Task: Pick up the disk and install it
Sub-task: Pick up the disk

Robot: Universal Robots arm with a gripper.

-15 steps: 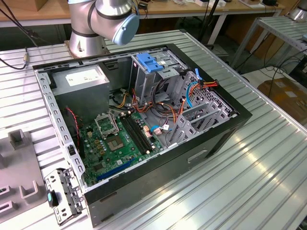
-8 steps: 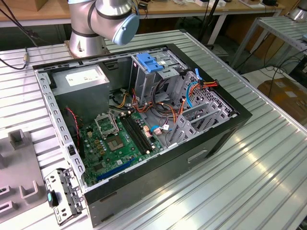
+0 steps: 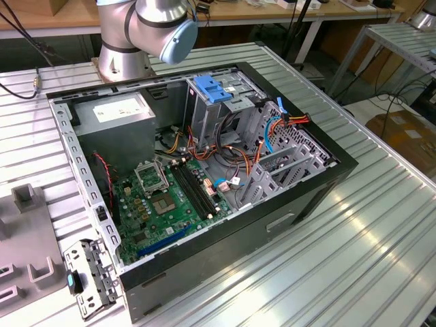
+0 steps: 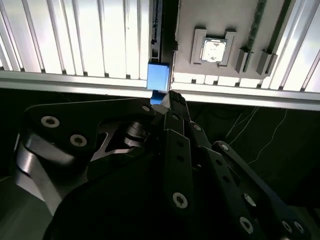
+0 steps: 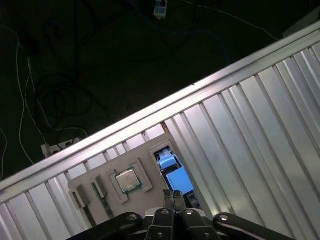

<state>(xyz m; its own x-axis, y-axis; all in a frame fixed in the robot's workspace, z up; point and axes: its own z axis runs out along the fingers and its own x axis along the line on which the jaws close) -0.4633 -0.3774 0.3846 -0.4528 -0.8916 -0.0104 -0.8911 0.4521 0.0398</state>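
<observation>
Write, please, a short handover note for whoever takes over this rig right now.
The gripper is well above the grey fixture plate near the table edge, and above the disk. It does not have hold of the disk.
The disk sits in a slot of the plate next to the processor, blue rail towards the gripper, in both wrist views.
The computer case lies open on the table, and the drive cage with its blue tab is inside.
Done: the gripper is above the disk.
Left: the disk is not yet in the case.
</observation>
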